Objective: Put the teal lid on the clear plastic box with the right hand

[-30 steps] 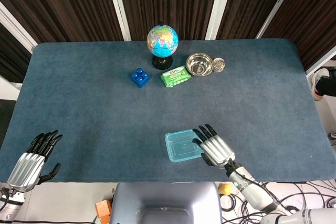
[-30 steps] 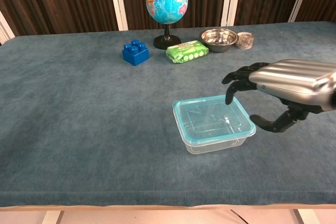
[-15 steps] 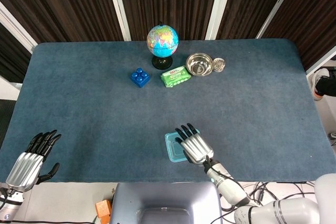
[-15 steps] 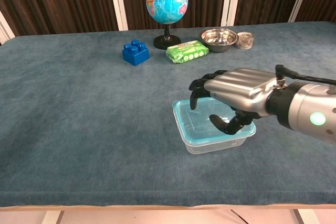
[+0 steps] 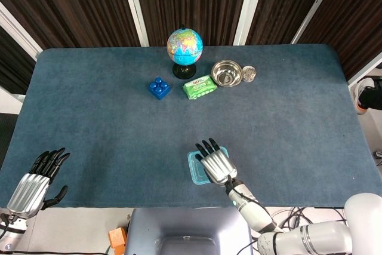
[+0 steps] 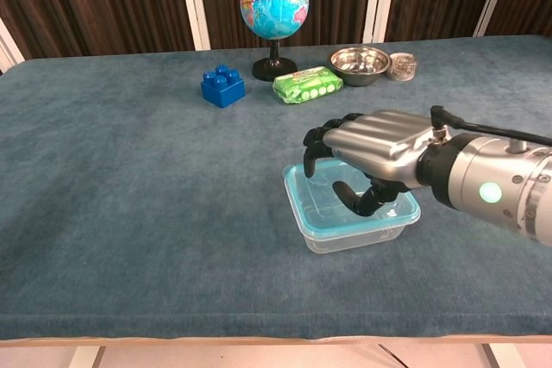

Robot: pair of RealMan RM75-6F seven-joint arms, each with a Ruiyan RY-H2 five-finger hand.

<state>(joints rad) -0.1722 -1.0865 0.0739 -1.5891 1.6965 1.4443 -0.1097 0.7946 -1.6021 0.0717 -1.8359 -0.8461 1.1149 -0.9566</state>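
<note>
We take the clear rectangular plastic box (image 6: pixel 349 234) as our landmark; it stands on the blue felt-covered bench (image 5: pixel 95 117) near the front edge. The flat teal plastic lid (image 6: pixel 304 196) lies on top of the box, its rim lining up with the box rim on the sides we can see. The right robot hand (image 6: pixel 366 146) is directly over the lid, palm down, fingers apart and curved downward, thumb tucked beneath; it grips nothing, and we cannot tell whether the fingertips touch the lid. Well behind the box stand a blue plastic building brick (image 5: pixel 159 88), a multicoloured desk globe on a black stand (image 5: pixel 184 47), a green wrapped packet (image 5: pixel 199 87) and a small steel bowl (image 5: pixel 227 73). Far left of the box, the left robot hand (image 5: pixel 34 185) is over the bench's front left corner, fingers spread, empty.
</note>
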